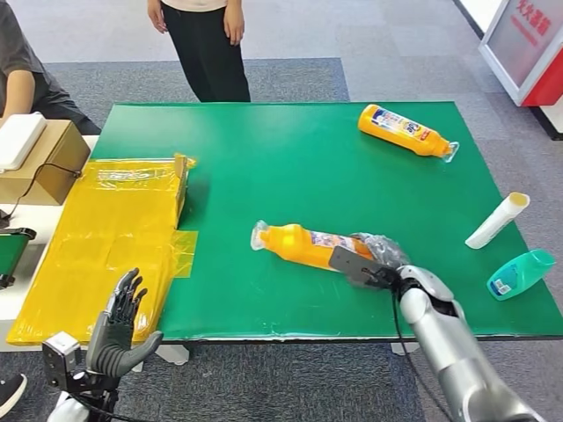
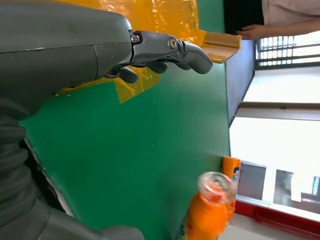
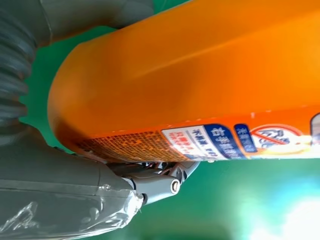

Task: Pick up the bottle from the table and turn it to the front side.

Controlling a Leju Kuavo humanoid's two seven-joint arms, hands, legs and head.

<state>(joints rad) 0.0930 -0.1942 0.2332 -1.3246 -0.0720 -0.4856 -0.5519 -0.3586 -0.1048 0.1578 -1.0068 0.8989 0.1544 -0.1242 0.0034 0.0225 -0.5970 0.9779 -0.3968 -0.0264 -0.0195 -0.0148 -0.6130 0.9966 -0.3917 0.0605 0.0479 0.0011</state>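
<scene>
An orange bottle (image 1: 302, 244) with a clear cap lies on its side near the front middle of the green table (image 1: 279, 158), cap pointing left. My right hand (image 1: 372, 261) grips its base end; close up, the orange bottle (image 3: 196, 80) sits between thumb and fingers (image 3: 158, 182) with a printed label on its side. My left hand (image 1: 121, 323) hovers open off the table's front left corner, fingers spread. In the left wrist view the left hand (image 2: 113, 50) is empty and the bottle's cap end (image 2: 209, 207) shows beyond it.
A second orange bottle (image 1: 405, 130) lies at the back right. A white tube (image 1: 496, 220) and a teal bottle (image 1: 521, 272) lie at the right edge. Cardboard wrapped in yellow tape covers the left. A cardboard box (image 1: 40, 158) and one person stand nearby, and another person sits.
</scene>
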